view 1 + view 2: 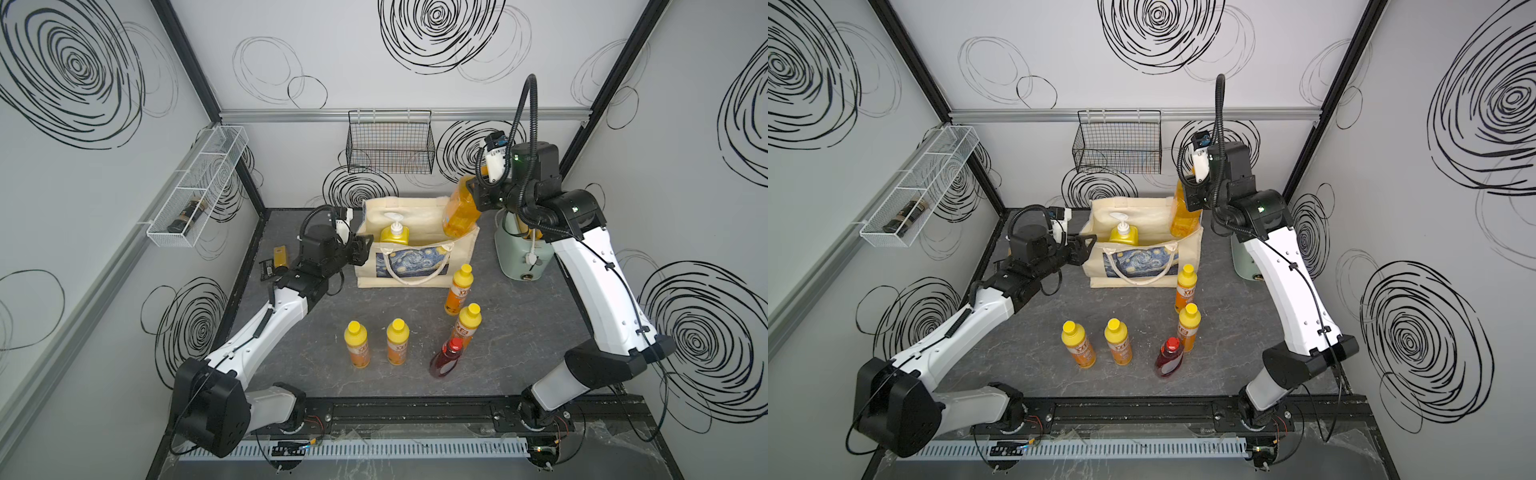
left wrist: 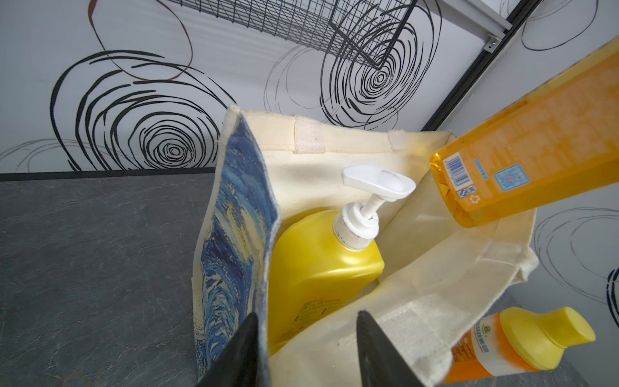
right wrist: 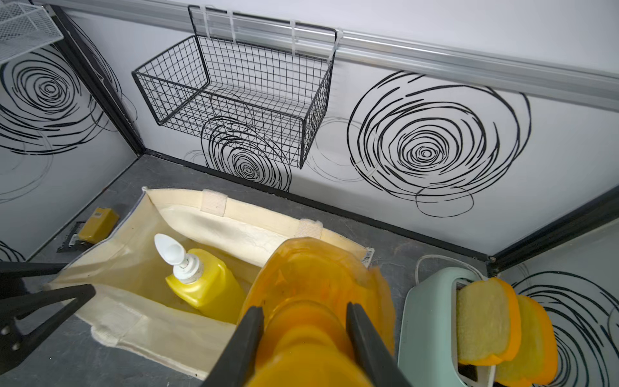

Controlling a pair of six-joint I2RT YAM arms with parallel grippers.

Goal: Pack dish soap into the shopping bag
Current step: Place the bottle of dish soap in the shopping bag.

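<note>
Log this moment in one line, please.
right jaws: shut on amber bottle, over bag | left jaws: open at bag side | bagged: yellow bottle

My grey table [image 1: 519, 332] carries the tote bag [image 1: 413, 266] at my left claw [image 1: 368, 249] and packets [image 1: 280, 257] behind that claw. A green toaster [image 1: 521, 257] sits below my right claw [image 1: 473, 193]. Four orange bottles [image 1: 458, 291] and a red bottle [image 1: 446, 357] stand upright, well apart from both.

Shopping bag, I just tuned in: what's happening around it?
The right gripper holds the amber bottle by its neck, tilted over the right end of the shopping bag. The yellow pump bottle already sits inside. The left gripper is at the bag's left end, jaws open around its edge. Four orange yellow-capped bottles and the dark-red bottle wait on the table.
</note>
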